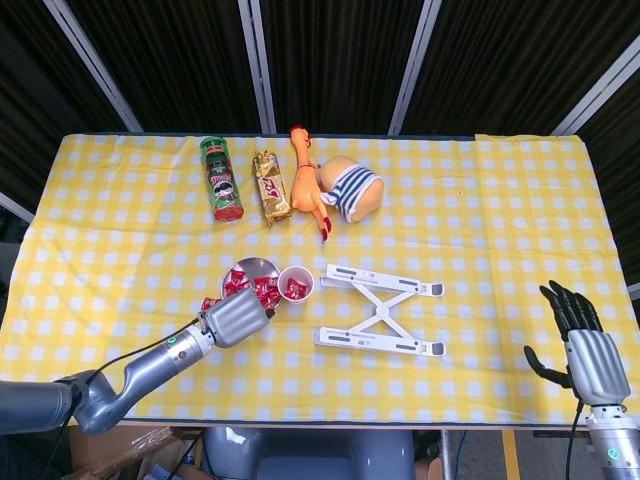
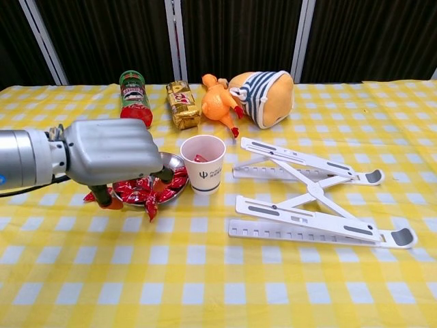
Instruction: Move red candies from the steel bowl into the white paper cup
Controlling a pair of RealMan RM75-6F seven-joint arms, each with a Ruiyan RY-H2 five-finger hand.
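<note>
The steel bowl sits left of centre and holds red candies. Touching its right side stands the white paper cup, upright, with red candy inside. My left hand hovers low over the bowl's near-left part, back up, fingers pointing down and apart, nothing seen in them. It hides much of the bowl in the chest view. My right hand hovers above the table's near-right corner, fingers spread, holding nothing.
A loose candy lies in front of the bowl, another to its left. A white folding stand lies right of the cup. At the back are a chip can, snack pack, rubber chicken and plush toy.
</note>
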